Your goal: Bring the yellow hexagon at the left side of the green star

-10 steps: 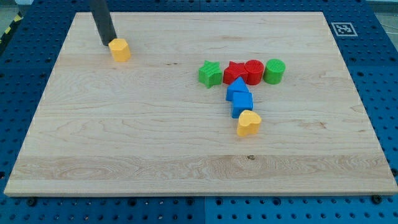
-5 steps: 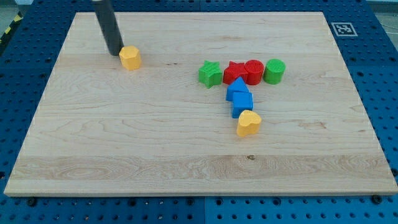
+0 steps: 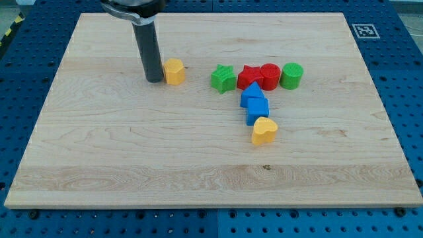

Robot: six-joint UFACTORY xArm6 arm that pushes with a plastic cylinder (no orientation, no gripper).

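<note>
The small yellow hexagon block (image 3: 174, 71) lies on the pale wooden desk (image 3: 132, 152), in the upper middle of the view. My tip (image 3: 154, 80) rests against the block's left face, on the side away from the green star-shaped block (image 3: 223, 78).

Progress, as judged from this layout:
1. The yellow hexagon sits to the view's left of the green star, at roughly the same height across the desk.
2. A gap of bare wood separates the two blocks; they are near, not touching.
3. Remaining work: a short push toward the view's right to close this gap.

There is no hand on this arm; it ends in a plain dark rod, so no open or closed state applies.

Other blocks, all right of the green star: a red star (image 3: 250, 76), a red cylinder (image 3: 269, 76), a green cylinder (image 3: 291, 75). Two blue blocks (image 3: 255, 104) stack downward to a yellow heart (image 3: 264, 130).

Limits of the view:
- The arm above the rod is cut off at the view's top.
- The blue blocks' exact shapes are hard to separate.
</note>
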